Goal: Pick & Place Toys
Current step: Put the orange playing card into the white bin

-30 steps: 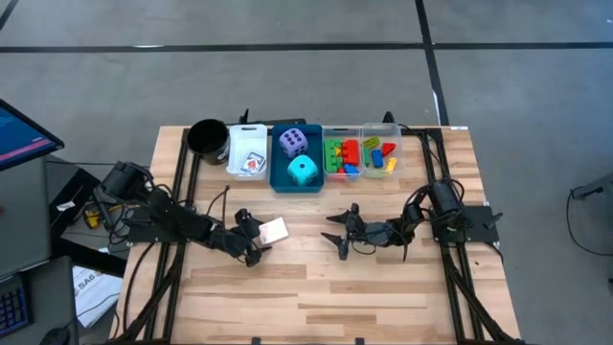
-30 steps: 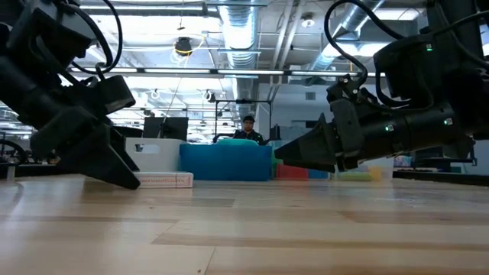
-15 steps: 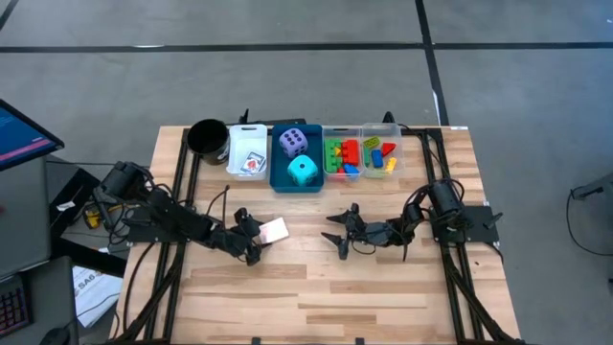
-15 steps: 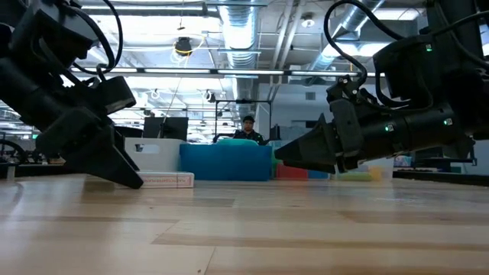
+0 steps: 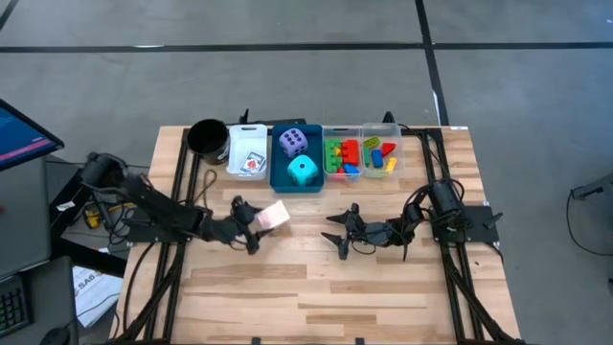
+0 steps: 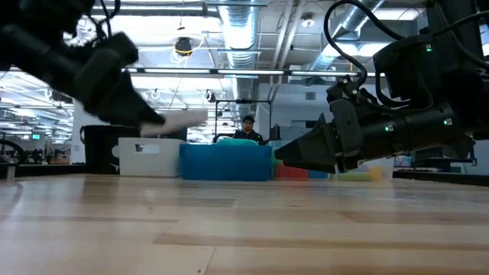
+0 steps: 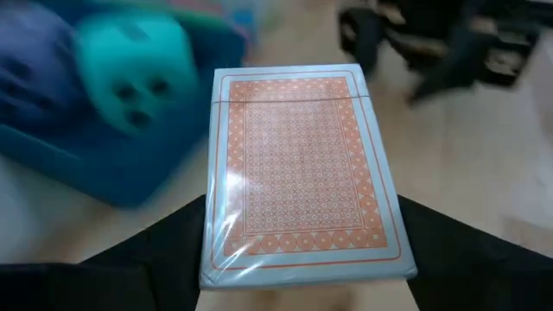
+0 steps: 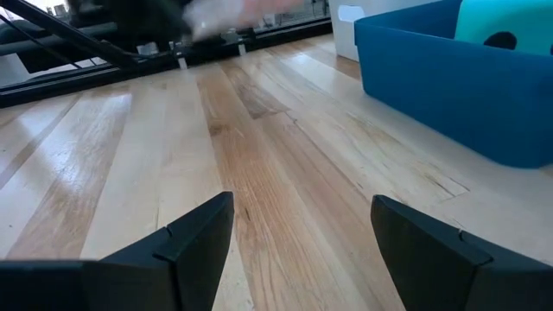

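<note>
Now, from above, the left gripper [image 5: 251,226] has risen off the table with the card pack [image 5: 274,216] clamped between its fingers. A second ago the pack lay flat on the wood just in front of the blue bin [image 5: 297,182]; now it is tilted and closer to that bin. So the pick looks done and only the placing remains, probably into the white bin [image 5: 248,151], where a card already shows. The black cup [image 5: 207,137] stands at the row's far left. The blue bin holds a purple die [image 5: 293,142] and a cyan die [image 5: 304,171]. Two clear bins [image 5: 362,129] hold red, green, blue and yellow bricks [image 5: 347,155]. The right gripper [image 5: 339,230] waits near mid-table, fingers apart and empty.

At table height, the left arm's fingers [image 6: 126,99] are up in the air, blurred, with the pale pack [image 6: 182,121] at their tips, clear of the wood. Half a second ago they were down on the table. The right gripper [image 6: 284,153] hangs just above the surface, unchanged.

Through the left wrist camera, the red-backed, cellophane-wrapped pack [image 7: 298,177] fills the middle, a dark finger [image 7: 147,250] pressing each long side; the cyan die [image 7: 130,69] in the blue bin [image 7: 112,177] lies beyond.

Through the right wrist camera, two spread fingers [image 8: 190,238] frame bare wood, with the blue bin's wall [image 8: 432,82] near.
</note>
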Controlling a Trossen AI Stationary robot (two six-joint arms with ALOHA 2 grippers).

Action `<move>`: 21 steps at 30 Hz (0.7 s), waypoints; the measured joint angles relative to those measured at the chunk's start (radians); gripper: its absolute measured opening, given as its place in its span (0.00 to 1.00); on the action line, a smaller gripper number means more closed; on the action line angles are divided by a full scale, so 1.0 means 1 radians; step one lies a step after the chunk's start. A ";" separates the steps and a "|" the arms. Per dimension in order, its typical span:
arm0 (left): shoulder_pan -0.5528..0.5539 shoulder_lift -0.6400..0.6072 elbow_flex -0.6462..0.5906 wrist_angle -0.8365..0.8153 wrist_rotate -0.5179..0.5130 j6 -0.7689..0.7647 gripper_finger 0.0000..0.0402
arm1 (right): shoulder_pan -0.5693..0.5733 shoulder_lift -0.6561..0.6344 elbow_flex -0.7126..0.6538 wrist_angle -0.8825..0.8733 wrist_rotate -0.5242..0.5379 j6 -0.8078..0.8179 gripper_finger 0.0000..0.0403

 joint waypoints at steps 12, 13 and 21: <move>0.150 -0.333 0.001 -0.065 -0.567 0.244 0.75 | 0.000 0.000 0.001 0.000 0.000 0.000 0.67; 0.168 -0.342 0.001 -0.066 -0.594 0.245 0.75 | 0.000 0.000 0.001 0.000 0.000 0.000 0.67; 0.381 -0.345 0.001 -0.055 -0.544 0.263 0.75 | 0.000 0.000 0.002 0.000 0.000 0.000 0.67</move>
